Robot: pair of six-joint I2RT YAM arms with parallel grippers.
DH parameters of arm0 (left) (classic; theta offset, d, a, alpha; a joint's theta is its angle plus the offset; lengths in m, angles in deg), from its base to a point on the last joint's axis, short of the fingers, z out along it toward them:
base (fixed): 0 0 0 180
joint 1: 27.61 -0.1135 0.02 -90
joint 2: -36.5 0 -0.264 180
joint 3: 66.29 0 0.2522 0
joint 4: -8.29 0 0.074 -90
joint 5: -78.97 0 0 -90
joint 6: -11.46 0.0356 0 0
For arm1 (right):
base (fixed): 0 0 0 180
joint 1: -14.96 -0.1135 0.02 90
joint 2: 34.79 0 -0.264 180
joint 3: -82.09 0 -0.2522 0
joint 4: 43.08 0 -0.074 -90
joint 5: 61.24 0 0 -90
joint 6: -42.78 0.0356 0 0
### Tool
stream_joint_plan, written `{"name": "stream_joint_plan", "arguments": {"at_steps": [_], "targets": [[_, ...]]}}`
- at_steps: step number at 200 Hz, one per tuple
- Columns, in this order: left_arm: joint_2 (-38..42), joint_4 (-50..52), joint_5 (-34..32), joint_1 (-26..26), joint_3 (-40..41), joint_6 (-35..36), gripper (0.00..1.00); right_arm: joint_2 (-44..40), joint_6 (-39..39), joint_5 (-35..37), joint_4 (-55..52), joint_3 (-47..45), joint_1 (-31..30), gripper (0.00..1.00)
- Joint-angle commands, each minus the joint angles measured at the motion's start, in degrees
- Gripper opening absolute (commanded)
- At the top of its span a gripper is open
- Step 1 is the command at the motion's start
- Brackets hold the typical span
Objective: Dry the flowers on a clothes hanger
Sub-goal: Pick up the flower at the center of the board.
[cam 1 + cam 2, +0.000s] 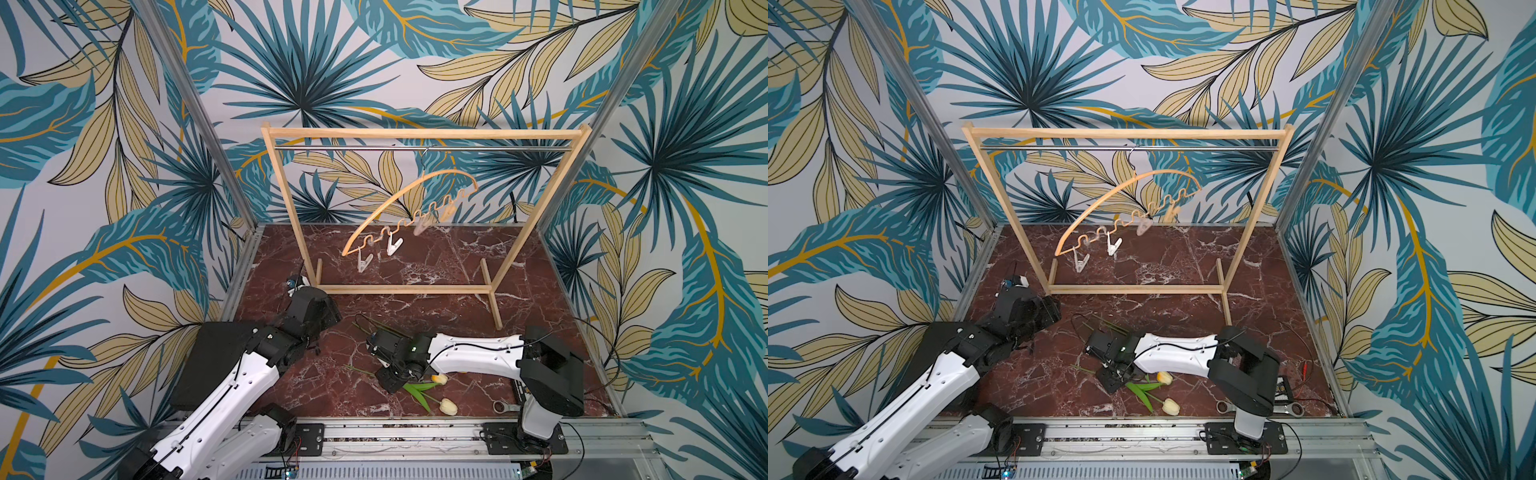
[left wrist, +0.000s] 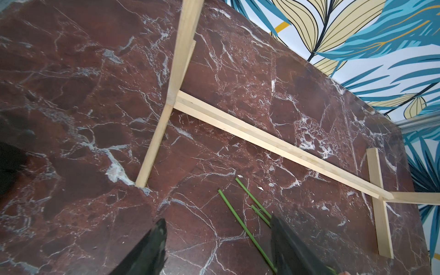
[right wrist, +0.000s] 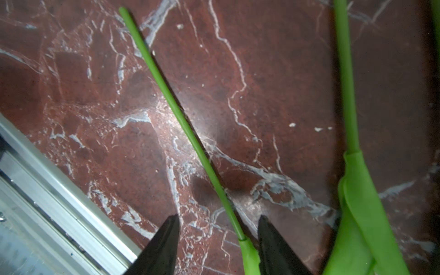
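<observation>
Nearest the lens, a ribbed aluminium rail (image 1: 395, 432) carries both arm bases along the front edge of the dark red, white-veined marble tabletop (image 1: 436, 257). At the left, the left gripper (image 2: 217, 220) hangs over the marble beside the near left foot of the tall rectangular light-wood rack (image 1: 415, 133). Its black fingers (image 2: 154, 245) stand spread with marble between them. One of three thin green stem ends (image 2: 238, 220) slants in between them, unpinched, and runs out of sight behind one finger.

Toward the middle, the right gripper (image 3: 218, 217) points down at the tabletop. Its fingers (image 3: 164, 242) are apart on either side of a single thin green stem (image 3: 181, 114) lying flat on the marble, nearer one finger than the other. Just to its right lie the flowers (image 1: 415, 387): an orange-yellow tulip head (image 1: 440, 378), a cream tulip head (image 1: 449, 407) and broad green leaves (image 1: 423, 400), all on the tabletop and well apart from the hanger.

Behind them, the light wooden clothes hanger (image 1: 390, 202), with arched top and wavy lower bar, hangs by its metal hook from the rack's steel rail (image 1: 332, 148), tilted with its left end low. Four small pale peg clips (image 1: 365, 262) dangle under the wavy bar, the two farther ones blurred. At the far right a steel ring spanner (image 1: 500, 406) lies on the marble by the right arm's base
</observation>
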Motion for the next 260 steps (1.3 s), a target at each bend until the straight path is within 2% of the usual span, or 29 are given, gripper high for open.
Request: {"name": "stream_joint_plan", "arguments": {"at_steps": [1, 26, 53, 78, 88, 129, 154, 160, 179, 185, 234, 260], "targets": [[0.18, -1.56, 1.76, 0.13, 2.06, 1.46, 0.70, 3.07, -1.15, 2.93, -5.55, 2.38, -0.20, 0.50], [1.36, -0.33, 0.79, 0.15, 1.50, 2.36, 0.69, 4.08, -2.69, 4.18, -6.97, 3.19, -0.34, 0.46], [2.91, -0.14, -1.89, 0.21, 2.54, 1.41, 0.69, 5.02, -4.88, 4.64, -7.83, 3.65, -0.34, 0.33], [3.31, 1.11, -1.84, 0.08, 1.63, 1.90, 0.68, 5.70, -5.68, 3.99, -6.73, 3.72, -0.33, 0.29], [3.40, 1.96, -2.50, 0.13, 1.63, 2.21, 0.67, 5.99, -5.69, 3.71, -5.99, 3.67, -0.34, 0.24], [4.52, 4.33, -2.70, 0.12, 1.94, 1.23, 0.66, 8.41, -6.43, 1.17, -3.56, 3.87, -0.33, 0.23], [6.04, 4.43, -2.31, 0.17, 2.87, 0.38, 0.66, 9.41, -6.73, 0.35, -2.84, 3.91, -0.34, 0.18], [6.38, 4.51, -2.31, 0.13, 3.11, 0.15, 0.65, 9.58, -6.94, 0.25, -2.79, 4.19, -0.26, 0.12], [7.03, 4.71, -2.08, 0.16, 3.72, -0.42, 0.65, 9.70, -7.95, 0.32, -3.14, 5.03, -0.46, 0.07], [7.27, 4.55, -1.78, 0.13, 3.99, -0.60, 0.65, 9.76, -8.31, 0.65, -3.40, 5.40, -0.42, 0.00], [8.31, 3.66, -0.32, 0.16, 4.84, -1.74, 0.65, 8.29, -10.95, 2.87, -5.25, 9.70, -0.41, 0.00], [9.44, 2.11, 2.76, 0.15, 5.05, -2.81, 0.65, 5.13, -11.49, 5.30, -6.30, 13.03, -0.34, 0.00]]}}
